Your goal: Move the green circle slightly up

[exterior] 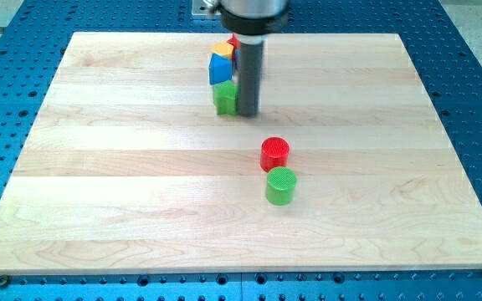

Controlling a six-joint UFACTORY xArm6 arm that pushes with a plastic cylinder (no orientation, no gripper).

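Observation:
The green circle [280,186] is a short green cylinder right of the board's middle, toward the view's bottom. A red circle [274,154] sits just above it, touching or nearly touching. My tip [248,112] is at the end of the dark rod, well above and to the left of the green circle, right beside a green block [225,98]. The rod hides part of that green block's right side.
Above the green block, a blue block [220,69], a yellow block [223,51] and a red block [233,42] cluster near the board's top edge. The wooden board [99,167] lies on a blue perforated table [7,33].

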